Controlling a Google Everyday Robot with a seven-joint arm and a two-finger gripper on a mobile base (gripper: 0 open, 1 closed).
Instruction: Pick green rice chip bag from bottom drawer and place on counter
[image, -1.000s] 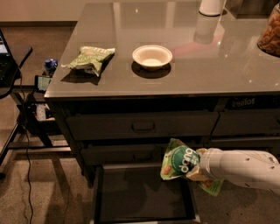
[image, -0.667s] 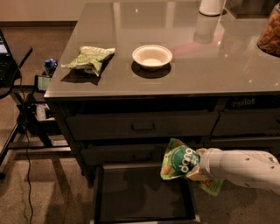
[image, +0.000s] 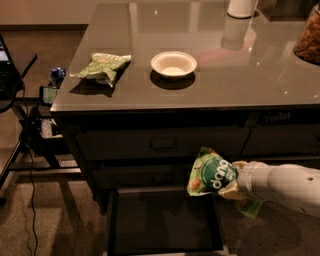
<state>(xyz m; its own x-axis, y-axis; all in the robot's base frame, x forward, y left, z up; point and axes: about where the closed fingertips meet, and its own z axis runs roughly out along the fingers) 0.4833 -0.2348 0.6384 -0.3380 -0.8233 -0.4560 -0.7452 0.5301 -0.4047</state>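
The green rice chip bag (image: 212, 173) is light green with a dark green circle and white "dang" lettering. My gripper (image: 235, 183) is shut on its right side and holds it in the air, tilted, above the right edge of the open bottom drawer (image: 162, 220). The white arm reaches in from the right. The drawer is pulled out, and its dark floor shows nothing in it. The grey glossy counter (image: 210, 85) lies above the bag, over the dark drawer fronts.
On the counter lie a paler olive-green wrinkly bag (image: 102, 66) at the left, a white bowl (image: 174, 64) in the middle, a white cylinder (image: 241, 7) at the back and a jar of snacks (image: 309, 41) at the right. A stand with cables (image: 30, 130) is at the left.
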